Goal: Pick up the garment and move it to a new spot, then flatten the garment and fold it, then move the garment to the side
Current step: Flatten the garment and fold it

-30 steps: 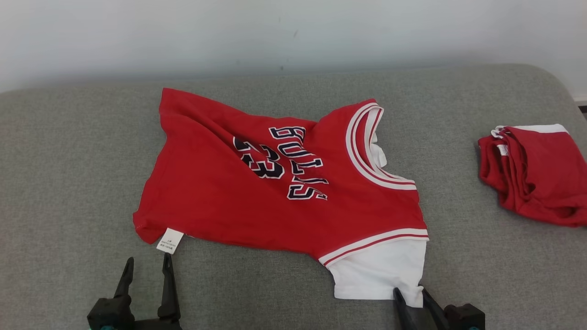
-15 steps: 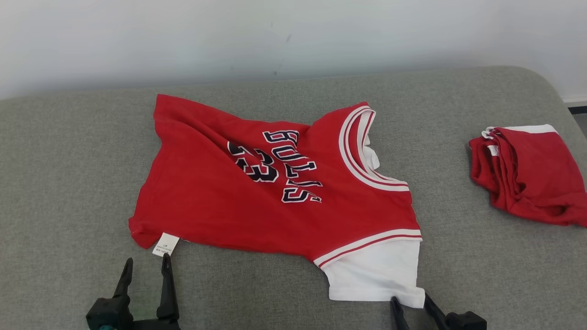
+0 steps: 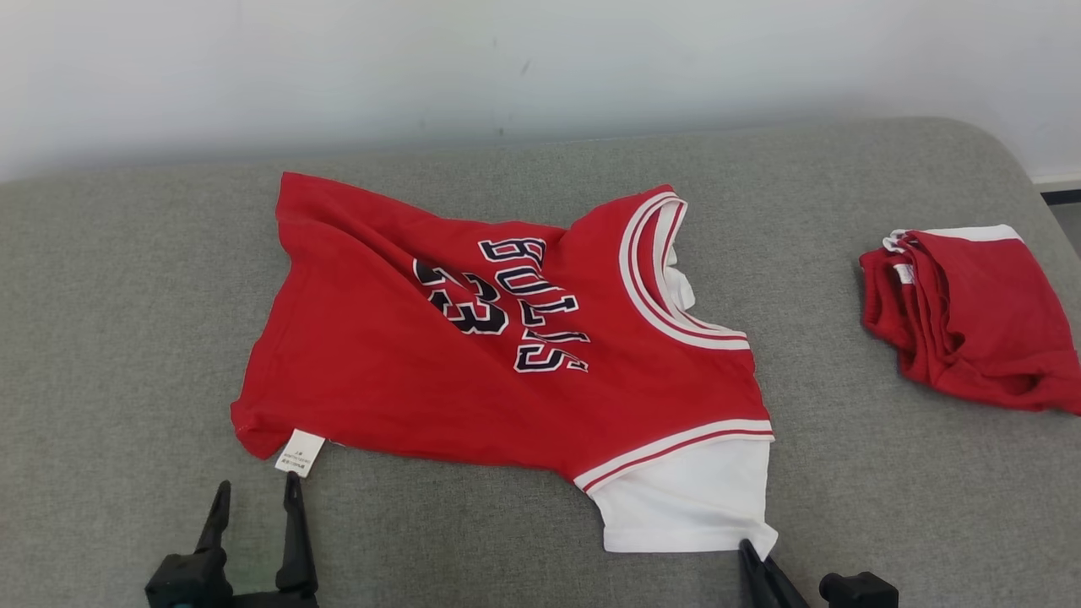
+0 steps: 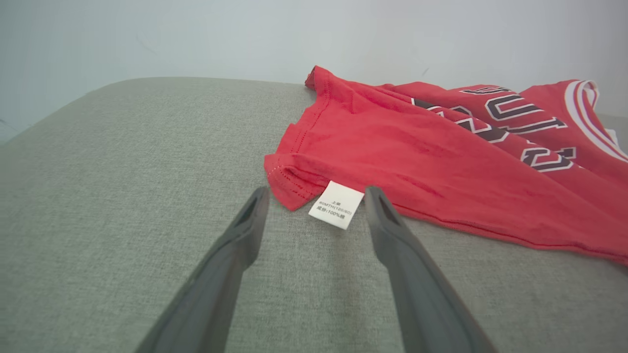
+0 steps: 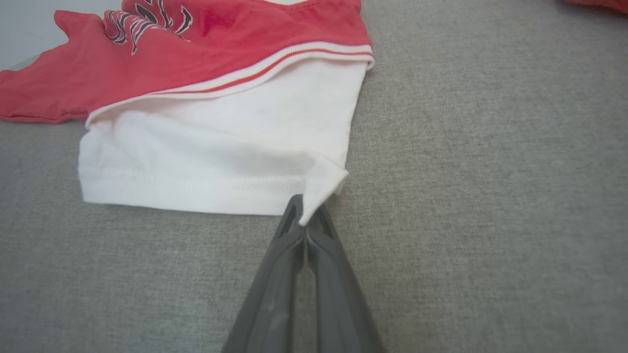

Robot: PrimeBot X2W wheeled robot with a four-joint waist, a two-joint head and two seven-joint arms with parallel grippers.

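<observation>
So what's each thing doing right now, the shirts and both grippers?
red and white cloth jersey: spread out, print side up, wrinkled, not folded.
small white care tag: sticking out from the jersey's hem.
folded red cloth garment: folded, lying off to the right.
left gripper: open, holding nothing, close to the tag.
right gripper: shut on the corner of the jersey's white sleeve.

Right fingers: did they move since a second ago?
Yes. The right fingers stood open at the corner of the white sleeve. Now they have closed inward, pinching that corner.
</observation>
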